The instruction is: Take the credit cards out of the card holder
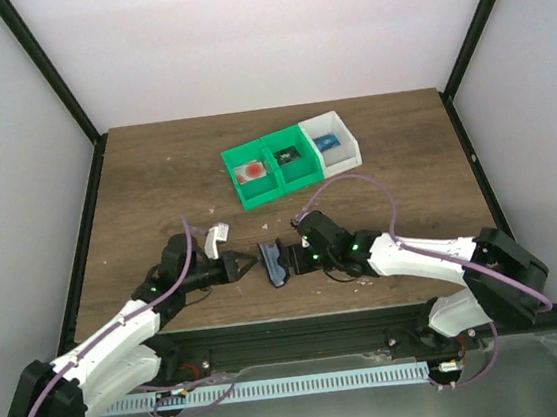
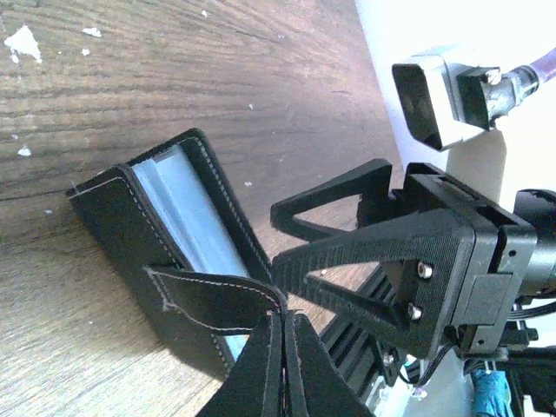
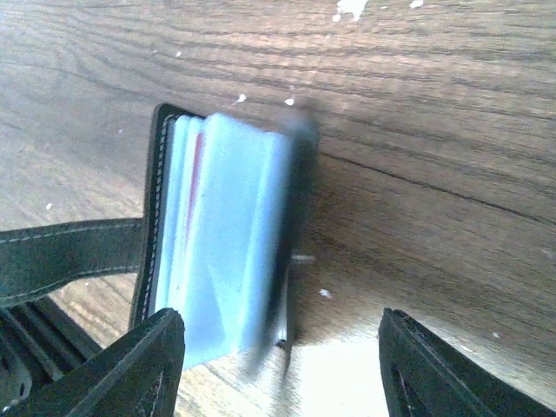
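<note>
card holder (image 1: pixel 275 262) | black rim and blue-grey panels were noted | was found partly opened, held above the table (image 1: pixel 155 182), near its front edge | its black stitched strap (image 2: pixel 208 291) was drawn out sideways | credit cards (image 3: pixel 195 174) | a red edge was seen tucked between the panels; a count could not be made

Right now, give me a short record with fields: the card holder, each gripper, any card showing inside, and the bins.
card holder: partly open, held above the table between the arms
left gripper: shut, pinching the holder's strap
right gripper: open, at the holder, not gripping it
cards: red edge between the pale panels, likely a card inside
bins: green bin and white bin, far side, apart from the holder
</note>
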`<state>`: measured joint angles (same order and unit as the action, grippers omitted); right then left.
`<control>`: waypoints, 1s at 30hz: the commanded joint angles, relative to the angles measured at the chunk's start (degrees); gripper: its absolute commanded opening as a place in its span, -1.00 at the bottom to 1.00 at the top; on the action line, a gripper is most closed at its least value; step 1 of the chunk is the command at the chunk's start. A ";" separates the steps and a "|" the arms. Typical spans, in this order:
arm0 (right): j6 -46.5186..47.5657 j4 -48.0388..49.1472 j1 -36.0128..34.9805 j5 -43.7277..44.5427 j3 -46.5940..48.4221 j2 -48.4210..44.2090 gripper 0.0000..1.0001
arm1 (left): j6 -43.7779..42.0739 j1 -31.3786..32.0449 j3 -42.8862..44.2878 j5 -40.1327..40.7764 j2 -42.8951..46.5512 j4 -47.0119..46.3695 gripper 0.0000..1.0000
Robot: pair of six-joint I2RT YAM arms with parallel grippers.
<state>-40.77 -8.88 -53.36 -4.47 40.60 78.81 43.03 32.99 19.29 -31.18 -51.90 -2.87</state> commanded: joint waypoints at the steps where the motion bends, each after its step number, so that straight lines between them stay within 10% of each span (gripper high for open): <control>1: 1.71 0.81 -1.26 -2.70 2.60 0.65 0.26 | -0.21 -0.15 1.23 -0.59 0.28 -1.81 -1.00; 20: 0.70 -3.25 -2.10 5.73 4.18 7.80 -0.23 | -2.79 -0.20 0.52 8.87 1.62 6.70 -1.00; 27: -0.57 -0.14 -1.99 6.20 0.95 7.67 -0.97 | -2.62 -0.17 0.28 10.26 0.59 7.86 -0.96; 30: -1.35 -2.35 -1.88 10.30 -0.12 7.82 -0.99 | -2.42 -0.18 0.33 11.12 1.10 8.86 -0.96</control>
<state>-40.91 -9.52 -54.96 0.14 41.76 87.09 40.86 32.99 19.49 -21.76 -51.18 4.47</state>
